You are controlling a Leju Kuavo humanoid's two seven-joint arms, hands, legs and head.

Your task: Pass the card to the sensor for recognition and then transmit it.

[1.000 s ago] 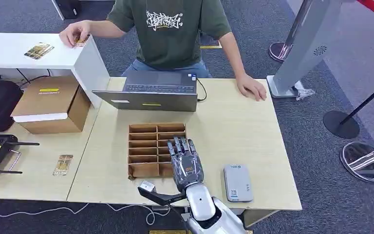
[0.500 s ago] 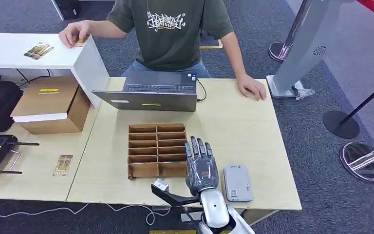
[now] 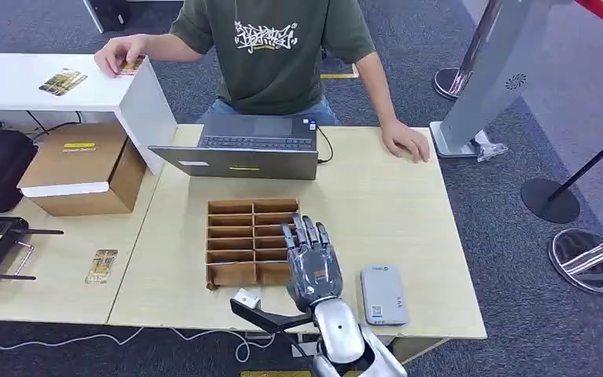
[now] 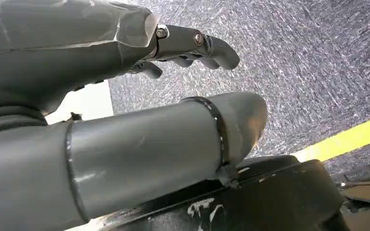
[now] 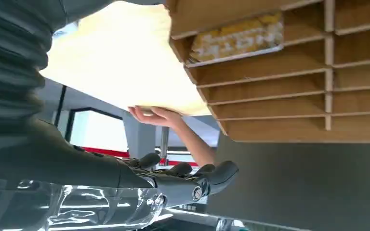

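Right hand [image 3: 312, 261]: released, fingers spread, holding nothing, hovering over divided cardboard tray [image 3: 239, 236], right columns. Card [image 5: 236, 37]: lying in one tray compartment. Sensor [image 3: 383, 294]: grey, flat on table [image 3: 392, 204], at 3 o'clock of hand. Left hand [image 4: 125, 57]: empty, fingers loosely curled, over carpet.

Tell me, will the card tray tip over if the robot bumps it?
Probably not. The tray lies low and flat on the table, so it would likely slide. It looks like thin cardboard, so likely light and easy to dent. The right hand hovers at its edge.
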